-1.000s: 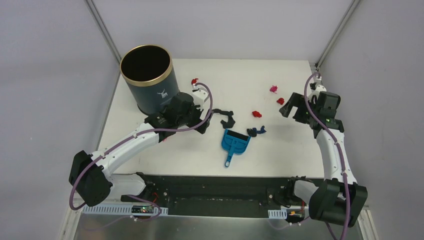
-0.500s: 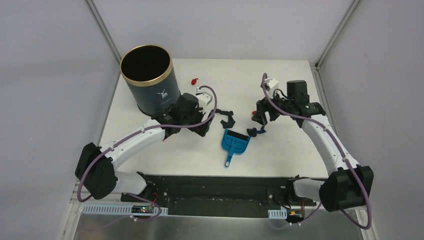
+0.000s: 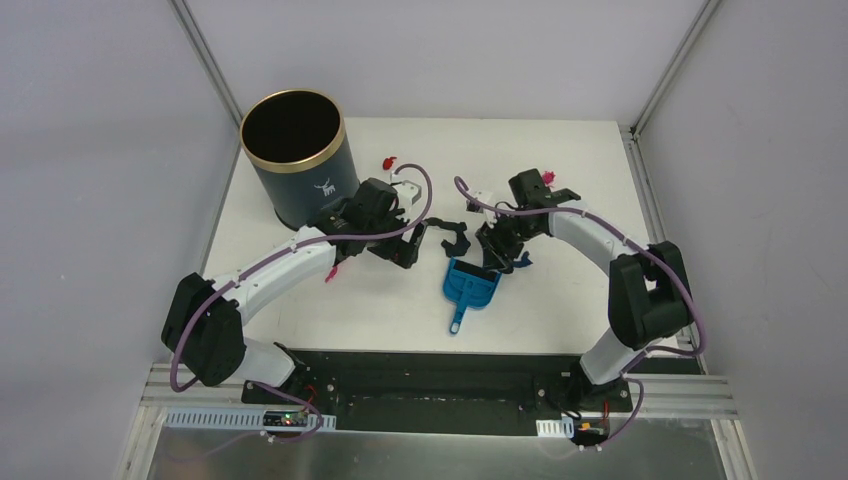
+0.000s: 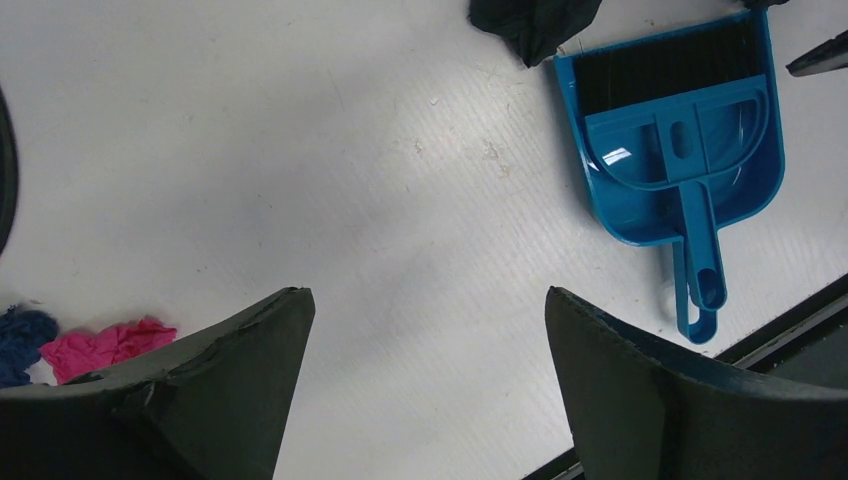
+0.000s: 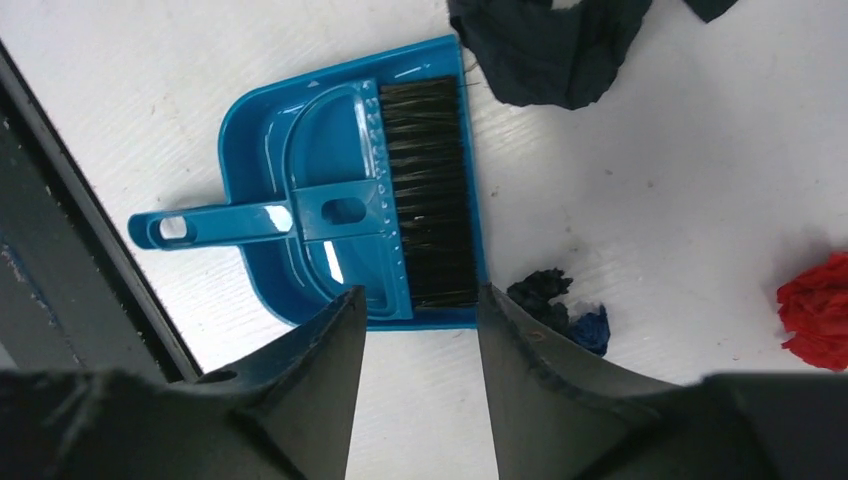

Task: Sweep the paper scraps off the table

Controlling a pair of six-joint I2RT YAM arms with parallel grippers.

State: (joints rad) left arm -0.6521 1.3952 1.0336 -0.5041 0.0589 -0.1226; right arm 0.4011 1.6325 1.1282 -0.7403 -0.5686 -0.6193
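Paper scraps [image 3: 455,232] strewn over the table [image 3: 570,300], several only half seen. Magenta bit [image 3: 548,177] at 2 o'clock of the tabletop, partly covered by the right arm in the top view. Red bit [image 5: 820,310] cut off at the 3 o'clock edge of the right wrist view. Pink bit [image 4: 105,345] and dark blue bit [image 4: 20,335] at 8 o'clock of the left wrist view, tucked partly behind a finger [image 4: 200,400], the blue one also clipped by the frame edge. Black scrap [image 4: 530,20] cropped at 12 o'clock of that same view. Small red scrap [image 3: 388,161] in plain sight at 11 o'clock of the tabletop, near the bin [image 3: 295,155]. Navy scrap [image 5: 560,305] just beside the dustpan's front lip.

Left gripper [image 4: 425,300] spread wide, nothing held, bare table between the fingers. Right gripper [image 5: 420,292] parted only narrowly, also holding nothing, tips over the front lip of the dustpan [image 5: 300,200]; touching or not, impossible to tell.

Bin upright at 10 o'clock, inside too dark to make out any contents. Dustpan just 5 o'clock of centre, brush [image 5: 430,190] nested in it, bristles along the mouth, both handles toward 6 o'clock in the top view.
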